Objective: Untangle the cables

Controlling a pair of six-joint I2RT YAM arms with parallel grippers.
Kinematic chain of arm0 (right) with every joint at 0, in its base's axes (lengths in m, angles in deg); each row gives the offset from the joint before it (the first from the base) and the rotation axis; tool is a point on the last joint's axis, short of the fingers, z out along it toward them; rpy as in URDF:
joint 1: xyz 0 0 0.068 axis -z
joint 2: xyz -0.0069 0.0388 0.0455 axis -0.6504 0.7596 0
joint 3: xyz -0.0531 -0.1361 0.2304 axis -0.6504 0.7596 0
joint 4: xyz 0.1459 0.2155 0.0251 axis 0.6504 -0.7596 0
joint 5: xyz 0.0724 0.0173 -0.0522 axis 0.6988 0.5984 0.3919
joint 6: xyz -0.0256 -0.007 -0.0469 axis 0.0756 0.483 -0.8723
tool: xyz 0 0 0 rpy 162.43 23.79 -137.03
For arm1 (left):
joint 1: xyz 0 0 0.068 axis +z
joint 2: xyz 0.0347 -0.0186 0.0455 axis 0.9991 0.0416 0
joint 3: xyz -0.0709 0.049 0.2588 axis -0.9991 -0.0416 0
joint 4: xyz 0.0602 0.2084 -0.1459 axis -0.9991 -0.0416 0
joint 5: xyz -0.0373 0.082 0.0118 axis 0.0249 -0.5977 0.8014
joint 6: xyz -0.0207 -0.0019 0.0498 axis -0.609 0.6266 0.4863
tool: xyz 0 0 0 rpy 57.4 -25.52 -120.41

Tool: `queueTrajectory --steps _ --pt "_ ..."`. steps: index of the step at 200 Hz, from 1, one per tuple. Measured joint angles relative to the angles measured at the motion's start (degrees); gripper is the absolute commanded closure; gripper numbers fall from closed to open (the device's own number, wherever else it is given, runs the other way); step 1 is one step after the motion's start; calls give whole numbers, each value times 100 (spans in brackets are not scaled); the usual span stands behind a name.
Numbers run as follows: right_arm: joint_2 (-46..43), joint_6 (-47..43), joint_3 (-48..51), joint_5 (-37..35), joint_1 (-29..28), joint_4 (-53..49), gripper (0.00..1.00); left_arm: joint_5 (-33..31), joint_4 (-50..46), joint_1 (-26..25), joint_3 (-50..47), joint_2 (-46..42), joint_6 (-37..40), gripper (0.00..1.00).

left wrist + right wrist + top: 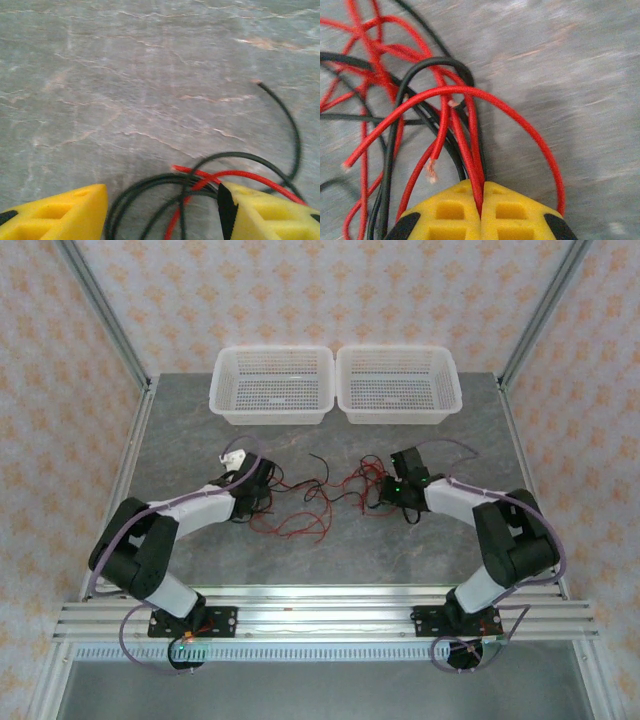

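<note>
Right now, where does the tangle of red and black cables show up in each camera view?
Top external: the cables lie mid-table, near the centre of the picture.
Left wrist: bottom centre and right, looping between the yellow fingers of the open left gripper.
Right wrist: left and centre, with one red strand pinched in the shut right gripper.
Shared landmark: the grey marbled tabletop beneath them.
</note>
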Motion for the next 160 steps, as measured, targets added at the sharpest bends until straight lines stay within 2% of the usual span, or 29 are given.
queueTrajectory --steps 25,74,129,160 --pt "-514 190 -90 407 -299 15 100 166 -39 -212 111 -66 42 37" --pt "-1565 197 -369 1158 -437 433 100 308 -229 -1080 769 -577 306 37" --pt "-1298 -468 -369 1961 -437 466 100 1023 173 -1113 726 -1985 675 31" --pt "-1099 -820 -369 2468 -437 533 100 1421 354 -1113 669 -2004 981 30"
